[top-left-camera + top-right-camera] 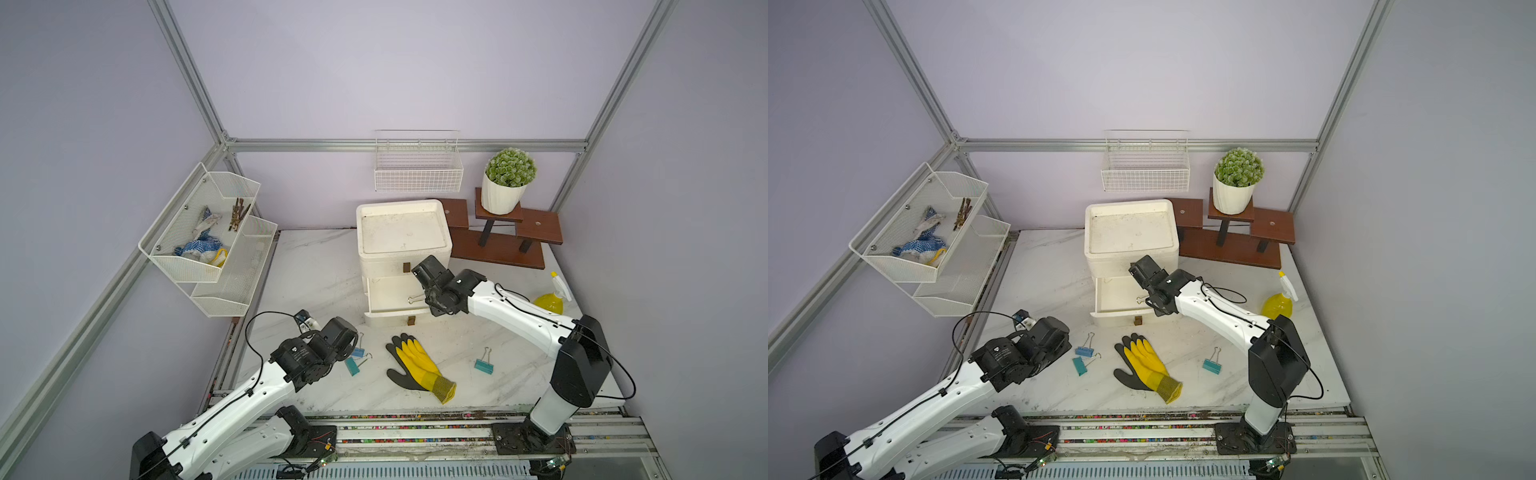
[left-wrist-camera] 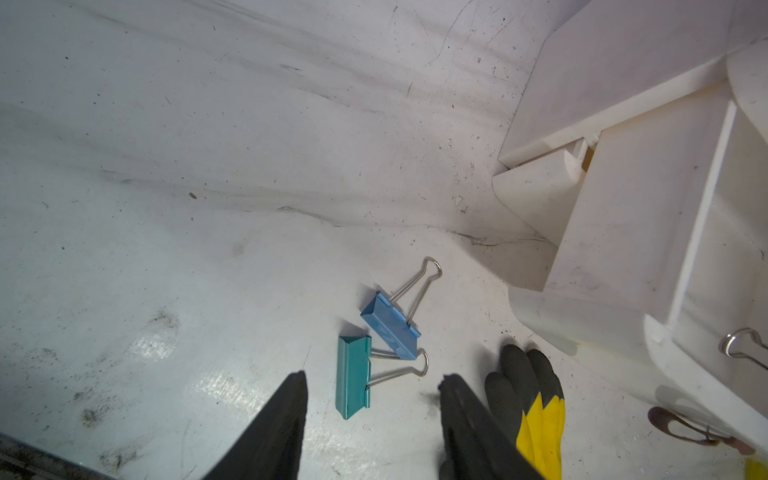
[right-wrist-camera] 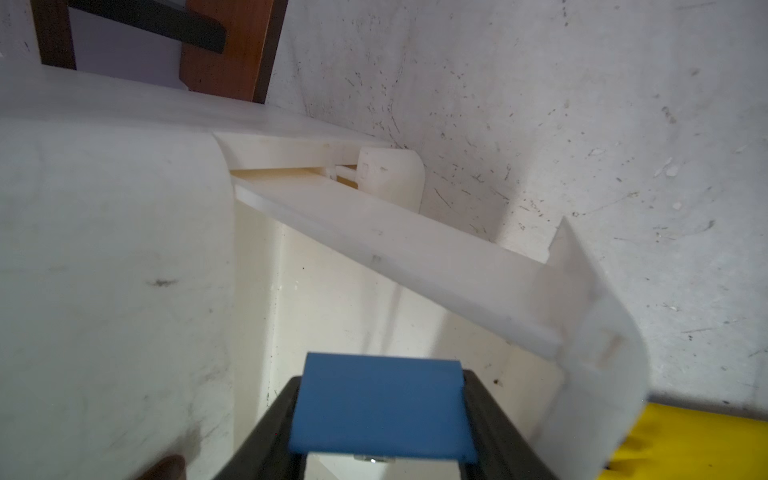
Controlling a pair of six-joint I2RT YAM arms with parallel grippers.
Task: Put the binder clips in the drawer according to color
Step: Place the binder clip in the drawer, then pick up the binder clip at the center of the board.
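Observation:
The white drawer unit [image 1: 384, 266] stands at the back of the table with its middle drawer [image 1: 390, 309] pulled out. My right gripper [image 3: 382, 376] is shut on a blue binder clip [image 3: 380, 407] and holds it over that open drawer [image 3: 415, 257]; the clip's wire handle [image 1: 414, 298] pokes out to the left. My left gripper [image 2: 374, 376] hangs open well above the table. A teal clip [image 2: 353, 376] lies below its fingertips, and a second blue clip [image 2: 390, 326] rests on the teal clip's handles. Another teal clip [image 1: 483, 366] lies at the right front.
A yellow-and-black glove [image 1: 417, 368] lies between the two clip groups. A yellow spray bottle [image 1: 550, 301] stands to the right of the right arm. A wooden stand [image 1: 498, 245] with a potted plant [image 1: 509, 178] is to the right of the unit. Wire baskets [image 1: 208, 237] hang on the left wall.

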